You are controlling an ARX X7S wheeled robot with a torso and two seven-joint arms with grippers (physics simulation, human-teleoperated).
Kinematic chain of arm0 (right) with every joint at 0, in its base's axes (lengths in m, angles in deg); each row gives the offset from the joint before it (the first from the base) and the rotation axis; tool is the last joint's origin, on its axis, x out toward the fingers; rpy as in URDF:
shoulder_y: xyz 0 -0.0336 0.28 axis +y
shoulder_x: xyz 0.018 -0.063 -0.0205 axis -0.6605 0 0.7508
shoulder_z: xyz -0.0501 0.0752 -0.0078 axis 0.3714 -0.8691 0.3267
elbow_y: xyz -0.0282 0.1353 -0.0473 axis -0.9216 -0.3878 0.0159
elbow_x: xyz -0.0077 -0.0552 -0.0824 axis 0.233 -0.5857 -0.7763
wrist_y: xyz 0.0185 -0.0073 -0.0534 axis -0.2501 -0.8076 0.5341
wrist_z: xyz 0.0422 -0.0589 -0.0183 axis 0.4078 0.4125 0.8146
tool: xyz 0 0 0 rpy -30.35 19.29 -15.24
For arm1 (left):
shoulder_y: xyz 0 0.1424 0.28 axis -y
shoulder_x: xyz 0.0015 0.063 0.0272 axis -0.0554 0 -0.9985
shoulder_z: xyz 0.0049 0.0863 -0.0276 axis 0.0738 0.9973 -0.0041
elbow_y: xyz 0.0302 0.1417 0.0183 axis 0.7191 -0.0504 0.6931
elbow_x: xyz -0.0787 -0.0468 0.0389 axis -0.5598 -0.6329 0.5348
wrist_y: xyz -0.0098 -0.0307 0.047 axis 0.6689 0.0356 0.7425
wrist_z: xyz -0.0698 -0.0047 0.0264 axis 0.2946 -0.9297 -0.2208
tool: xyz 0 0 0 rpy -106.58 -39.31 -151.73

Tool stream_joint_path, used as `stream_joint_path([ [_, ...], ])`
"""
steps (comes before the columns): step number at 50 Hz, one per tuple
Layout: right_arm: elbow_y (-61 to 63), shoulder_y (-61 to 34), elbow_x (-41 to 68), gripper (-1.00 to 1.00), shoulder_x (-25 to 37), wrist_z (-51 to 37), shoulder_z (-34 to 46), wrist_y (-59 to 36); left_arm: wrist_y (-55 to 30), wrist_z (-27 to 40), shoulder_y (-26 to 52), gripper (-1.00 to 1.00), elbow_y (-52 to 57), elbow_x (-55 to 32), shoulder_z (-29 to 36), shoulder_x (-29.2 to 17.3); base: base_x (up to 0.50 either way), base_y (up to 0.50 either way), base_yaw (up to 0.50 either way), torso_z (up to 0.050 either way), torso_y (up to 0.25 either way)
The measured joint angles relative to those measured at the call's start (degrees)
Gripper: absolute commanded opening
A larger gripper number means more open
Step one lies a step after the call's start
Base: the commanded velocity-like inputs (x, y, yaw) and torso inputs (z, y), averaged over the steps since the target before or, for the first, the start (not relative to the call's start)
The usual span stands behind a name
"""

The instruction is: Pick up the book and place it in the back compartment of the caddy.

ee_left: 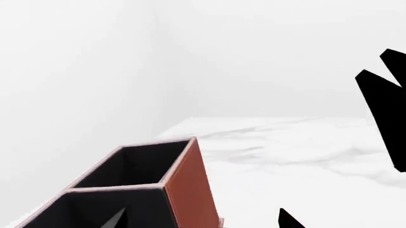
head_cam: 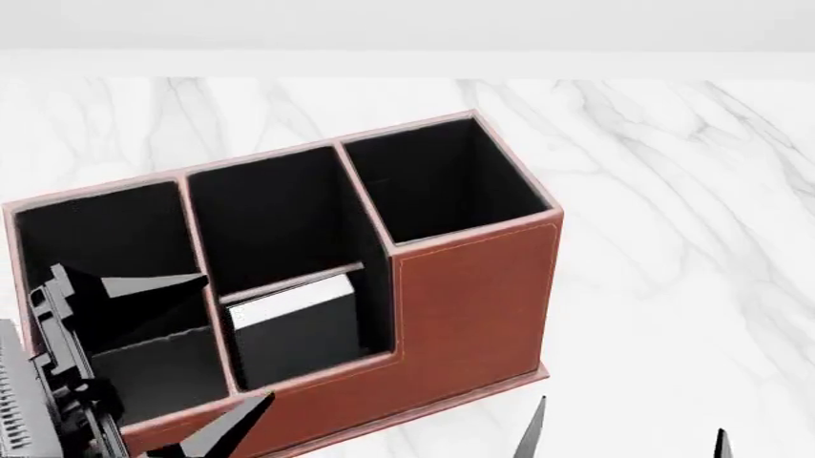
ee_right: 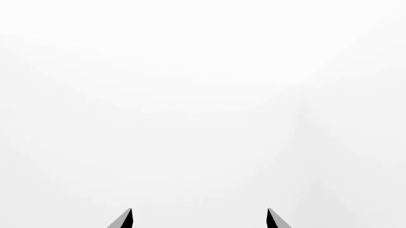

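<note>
A reddish-brown leather-look caddy (head_cam: 471,286) with black lining and pale edge trim stands on a white marble table (head_cam: 688,191), seen from above in the head view. It has a long cell at each end and two smaller middle cells split by a thin crossbar (head_cam: 290,283). Its outer wall steps down in front of the middle and left cells.

The book (head_cam: 296,324), black-covered with a white page block showing along its top, stands inside the back compartment (head_cam: 312,334), the small middle cell between the crossbar and the low wall. It sits just beside the crossbar, mostly below the rim.

The left gripper (head_cam: 172,353) hangs over the caddy's left end cell and low wall. Its dark fingers (head_cam: 140,286) are spread apart and hold nothing; one reaches over the left cell, the other pokes past the low front wall. The arm's black body covers part of that cell.

The right gripper (head_cam: 631,434) shows only as two thin dark tips at the lower edge, near the caddy's front right corner but apart from it. In the right wrist view its tips (ee_right: 127,218) stand apart, facing blank white.

In the left wrist view, the caddy's tall right end cell shows ahead at the lower left, and a black shape at the frame edge may be a finger. Open marble surrounds the caddy behind and to the right.
</note>
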Motion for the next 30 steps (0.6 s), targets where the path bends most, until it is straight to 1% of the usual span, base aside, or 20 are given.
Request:
stream_joint_path([
  [9, 6.89, -0.39, -0.84, 1.0, 0.44, 1.51, -1.23, -5.02, -2.43, 4.63, -3.92, 1.0, 13.79, -1.76, -1.15, -4.81, 0.0, 0.0, 0.0, 0.0, 0.0],
  [15, 12.34, -0.26, -2.05, 1.0, 0.87, 2.69, -2.09, -8.28, -4.61, 7.94, -4.31, 1.0, 21.96, -4.76, -3.01, -8.33, 0.0, 0.0, 0.0, 0.0, 0.0],
  [22, 18.18, -0.94, -2.98, 1.0, 1.11, 4.46, -3.01, -12.41, -7.99, 11.7, -1.85, 1.0, 29.14, -9.47, -5.18, -11.77, 0.0, 0.0, 0.0, 0.0, 0.0],
  [30, 23.64, -2.57, -3.32, 1.0, 0.9, 6.52, -3.79, -17.09, -12.23, 15.41, 3.48, 1.0, 34.16, -14.96, -6.68, -14.09, 0.0, 0.0, 0.0, 0.0, 0.0],
])
